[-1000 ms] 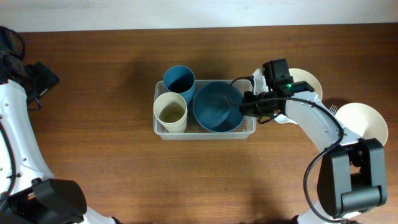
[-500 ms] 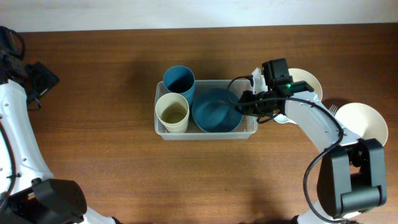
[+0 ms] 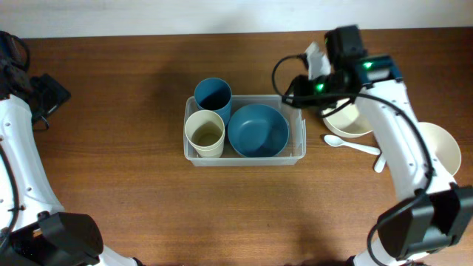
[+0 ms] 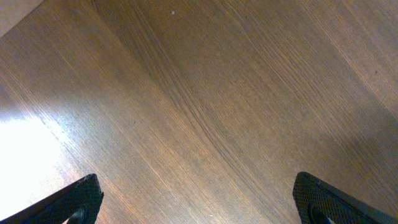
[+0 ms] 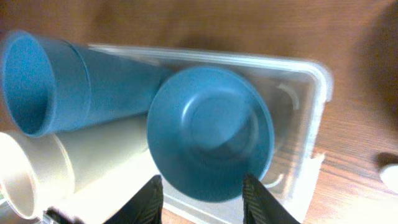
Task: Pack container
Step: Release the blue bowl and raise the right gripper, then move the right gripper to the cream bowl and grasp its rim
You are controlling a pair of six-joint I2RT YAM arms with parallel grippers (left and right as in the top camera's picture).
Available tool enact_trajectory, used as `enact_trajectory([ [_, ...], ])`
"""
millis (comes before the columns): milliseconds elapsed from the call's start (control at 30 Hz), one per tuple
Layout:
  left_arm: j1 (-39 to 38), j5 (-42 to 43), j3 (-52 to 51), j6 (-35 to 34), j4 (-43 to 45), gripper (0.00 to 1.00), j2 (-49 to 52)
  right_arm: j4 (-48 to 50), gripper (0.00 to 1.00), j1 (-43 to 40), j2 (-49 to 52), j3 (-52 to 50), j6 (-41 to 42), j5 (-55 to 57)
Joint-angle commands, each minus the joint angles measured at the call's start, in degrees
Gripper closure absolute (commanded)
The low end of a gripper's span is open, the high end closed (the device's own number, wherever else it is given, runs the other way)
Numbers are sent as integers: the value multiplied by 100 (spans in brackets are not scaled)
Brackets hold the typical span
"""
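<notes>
Inside the container (image 3: 298, 144): two cups (image 3: 203, 133), one blue bowl (image 3: 258, 131).

clear container (image 3: 299, 145), upright, mid-table, holding dishes

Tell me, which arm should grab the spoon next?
Right. The right gripper hovers open by the container's right end, close to the spoon. The left arm is far off across the table.
</notes>
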Motion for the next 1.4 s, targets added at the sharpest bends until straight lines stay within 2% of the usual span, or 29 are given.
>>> enact_trajectory([
  [0, 15, -2, 87, -74, 11, 0, 35, -275, 62, -356, -94, 455, 210, 938],
  [200, 15, -2, 87, -74, 11, 0, 35, -492, 60, -1268, -48, 459, 369, 1493],
  [500, 15, -2, 87, -74, 11, 0, 35, -483, 45, -2205, 229, 428, 280, 2006],
  [700, 15, -2, 87, -74, 9, 0, 35, -466, 34, -2350, 721, 234, 365, 2269],
  [1167, 15, -2, 87, -74, 9, 0, 35, -396, 32, -2588, 1700, 96, 332, 2317],
  [1300, 15, -2, 87, -74, 9, 0, 35, -326, 21, -2588, 1958, 96, 361, 2317],
  [1367, 15, -2, 87, -74, 11, 0, 35, -306, 19, -2588, 2090, 96, 411, 2315],
])
